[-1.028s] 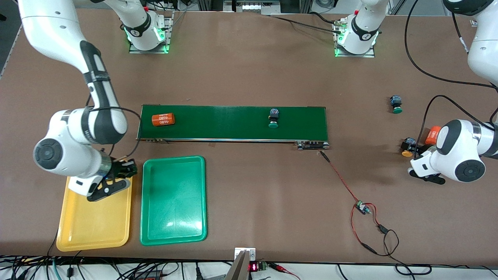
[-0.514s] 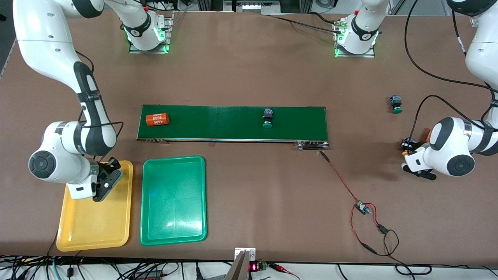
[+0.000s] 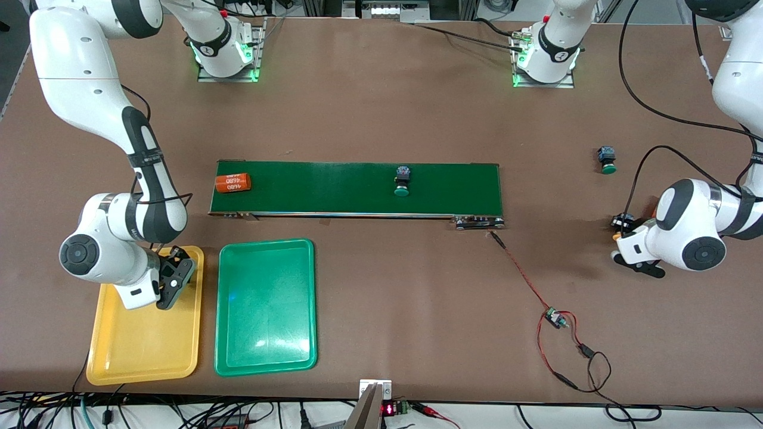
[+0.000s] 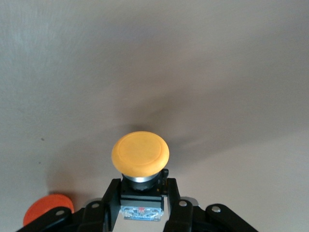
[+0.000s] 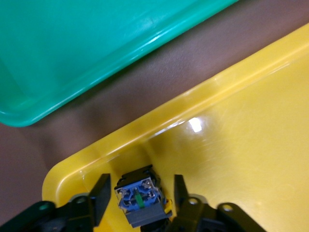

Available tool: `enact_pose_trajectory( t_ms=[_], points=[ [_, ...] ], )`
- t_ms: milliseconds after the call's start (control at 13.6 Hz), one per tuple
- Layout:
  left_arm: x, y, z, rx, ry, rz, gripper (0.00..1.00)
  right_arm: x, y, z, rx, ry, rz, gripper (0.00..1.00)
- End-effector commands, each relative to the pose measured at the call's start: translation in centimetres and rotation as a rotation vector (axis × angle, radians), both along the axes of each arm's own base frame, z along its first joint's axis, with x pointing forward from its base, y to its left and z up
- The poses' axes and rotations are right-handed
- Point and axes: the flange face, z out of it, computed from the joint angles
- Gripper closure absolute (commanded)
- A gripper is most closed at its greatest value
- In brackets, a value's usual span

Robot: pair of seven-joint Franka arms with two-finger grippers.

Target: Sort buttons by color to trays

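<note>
I had the left gripper [image 4: 141,205] clamped on a yellow button [image 4: 140,155] by its boxy body, cap forward, low at the left arm's end of the table with an orange cylinder [image 4: 47,209] just beside it. My right gripper [image 5: 139,195] sat over a corner of the yellow tray [image 3: 138,351], jaws parted around a second button [image 5: 140,195] resting in that corner, no longer gripped as I judged it. These looked light, hard and stiff; the flat body sides gave the sure hold, the round cap seemed likely to slip. One green button [image 3: 403,180] sat on the belt [image 3: 334,187], another [image 3: 607,159] on the table nearer the left arm's base. The green tray [image 3: 266,307] lay beside the yellow one. Its raised rim needed clearing; above the trays there was open room.
</note>
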Motion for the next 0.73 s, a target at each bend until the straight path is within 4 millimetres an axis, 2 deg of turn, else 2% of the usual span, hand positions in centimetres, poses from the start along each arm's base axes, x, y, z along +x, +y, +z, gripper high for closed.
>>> enact_pose_trajectory(
  t_ms=[0, 147, 220, 294, 367, 514, 661],
  points=[
    [1.0, -4.5, 7.3, 0.020, 0.020, -0.016, 0.96, 0.2, 0.7, 3.8, 0.012, -0.022, -0.046, 0.00],
    [0.6, -9.8, 10.5, -0.025, 0.029, 0.033, 0.96, -0.5, 1.3, 6.5, 0.009, 0.025, -0.160, 0.00],
    [0.2, -12.0, 11.1, -0.069, 0.045, 0.094, 0.96, -0.9, 2.3, 8.0, 0.005, 0.044, -0.226, 0.00],
    [-0.4, -14.0, 11.1, -0.118, 0.079, 0.150, 0.96, -1.4, 4.5, 9.5, 0.007, 0.058, -0.279, 0.00],
    [-1.0, -17.3, 10.9, -0.166, 0.119, 0.188, 0.96, -2.0, 6.8, 11.9, 0.006, 0.065, -0.349, 0.00],
    [-1.7, -23.7, 10.6, -0.165, 0.125, 0.229, 0.96, -4.0, 13.1, 15.0, -0.015, 0.086, -0.526, 0.00],
    [-3.3, -31.6, 10.6, -0.105, 0.094, 0.245, 0.96, -6.6, 20.0, 17.3, -0.048, 0.092, -0.670, 0.00]
  ],
)
